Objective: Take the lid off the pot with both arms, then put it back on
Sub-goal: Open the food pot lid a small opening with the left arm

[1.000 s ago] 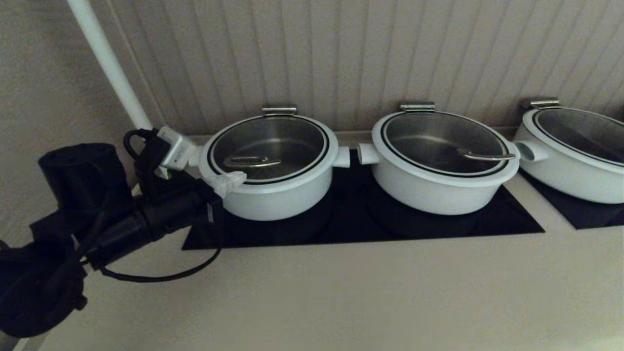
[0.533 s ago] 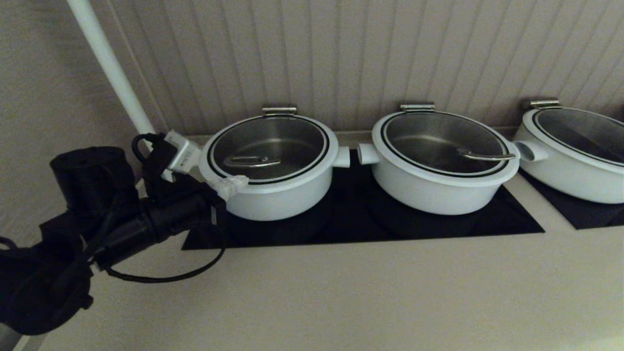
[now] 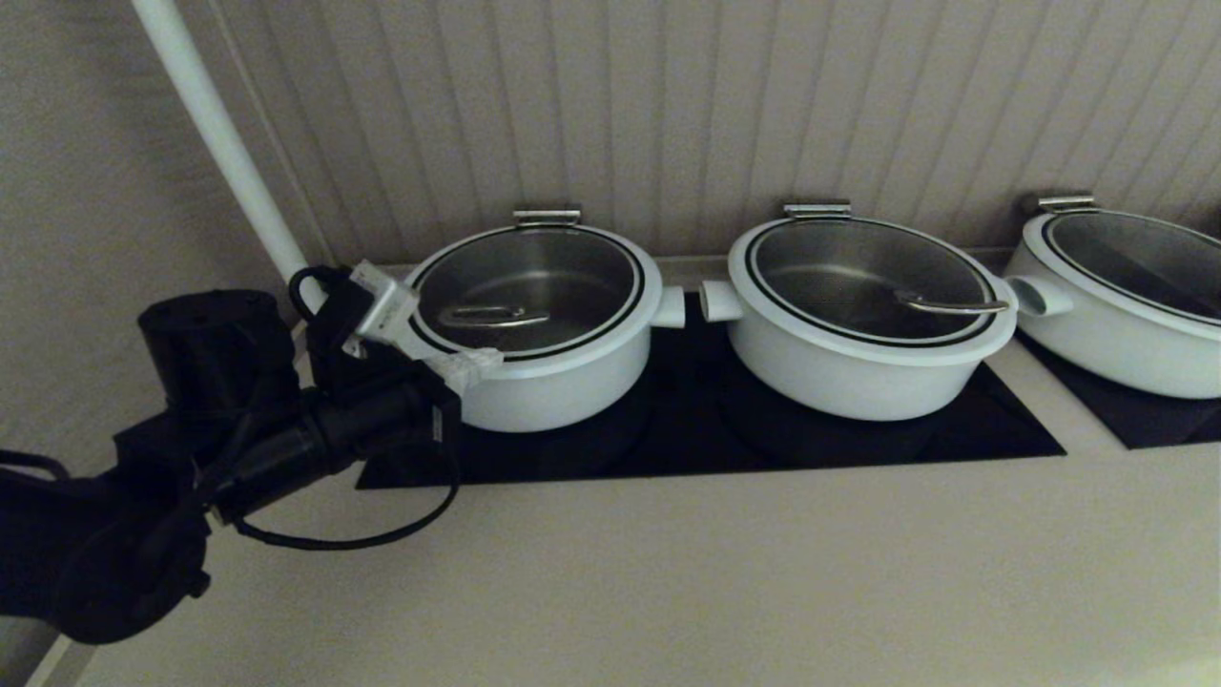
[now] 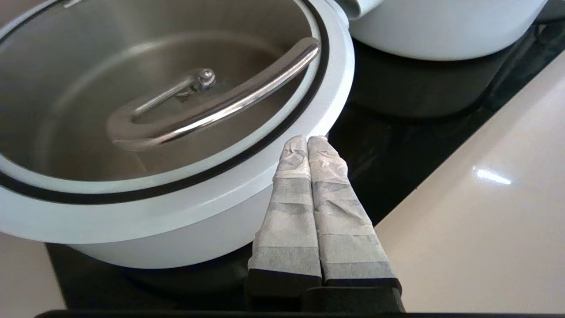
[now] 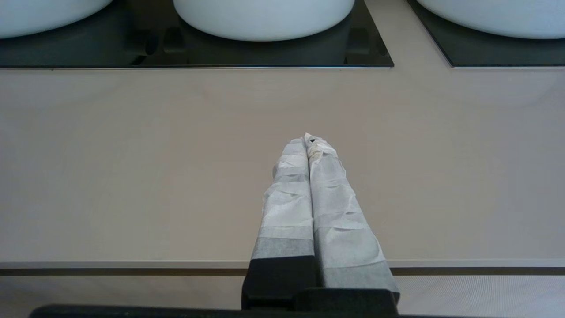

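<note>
Approach step: right gripper (image 5: 309, 140) parked closed, empty, over the bare tabletop (image 5: 132, 176). Left gripper (image 4: 307, 141) closed, empty, at the rim of the lid (image 3: 527, 291), seemingly touching. Lid sits on the pot (image 3: 544, 391). Next: open, take the handle.

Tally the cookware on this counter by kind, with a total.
White pots: 3
Glass lids: 3
Black cooktop panels: 2
Total: 8

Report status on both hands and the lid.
Left hand shut, tips at the lid rim. Right hand shut, empty, over bare counter. Lid seated on pot. Nothing blocking.
</note>
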Tool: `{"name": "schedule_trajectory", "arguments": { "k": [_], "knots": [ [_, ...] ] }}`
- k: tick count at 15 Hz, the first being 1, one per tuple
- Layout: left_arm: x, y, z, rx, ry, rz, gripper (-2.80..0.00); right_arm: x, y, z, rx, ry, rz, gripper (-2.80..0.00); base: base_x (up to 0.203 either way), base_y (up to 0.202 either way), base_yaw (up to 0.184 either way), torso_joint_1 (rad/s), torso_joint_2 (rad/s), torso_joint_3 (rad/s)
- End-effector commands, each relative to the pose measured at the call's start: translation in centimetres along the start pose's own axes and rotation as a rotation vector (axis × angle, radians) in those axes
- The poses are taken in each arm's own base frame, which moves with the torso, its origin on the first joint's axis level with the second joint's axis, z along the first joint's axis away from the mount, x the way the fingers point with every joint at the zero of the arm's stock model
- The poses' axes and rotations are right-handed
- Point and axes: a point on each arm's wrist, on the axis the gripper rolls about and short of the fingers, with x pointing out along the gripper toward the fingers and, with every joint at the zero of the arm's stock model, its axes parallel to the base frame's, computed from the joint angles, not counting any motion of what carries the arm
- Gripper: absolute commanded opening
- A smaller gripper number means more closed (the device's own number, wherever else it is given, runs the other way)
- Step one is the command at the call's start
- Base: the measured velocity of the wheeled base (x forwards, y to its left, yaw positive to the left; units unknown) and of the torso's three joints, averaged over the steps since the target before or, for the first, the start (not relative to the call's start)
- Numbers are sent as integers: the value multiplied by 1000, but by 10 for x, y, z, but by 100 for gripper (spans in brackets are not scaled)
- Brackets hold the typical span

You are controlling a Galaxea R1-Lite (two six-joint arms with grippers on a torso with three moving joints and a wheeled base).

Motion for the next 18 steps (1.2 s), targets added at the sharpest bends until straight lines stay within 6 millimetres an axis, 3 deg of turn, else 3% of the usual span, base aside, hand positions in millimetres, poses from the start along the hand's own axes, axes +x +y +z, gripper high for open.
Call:
{"name": "schedule_trajectory", "arguments": {
  "k": [1, 18],
  "knots": [
    [5, 1, 0, 3, -7, -3, -280, 0, 0, 0, 0, 0, 0, -280, 0, 0, 0, 0, 0, 0],
    [33, 10, -5, 2, 0, 1, -280, 0, 0, 0, 0, 1, 0, -280, 0, 0, 0, 0, 0, 0]
  ]
}}
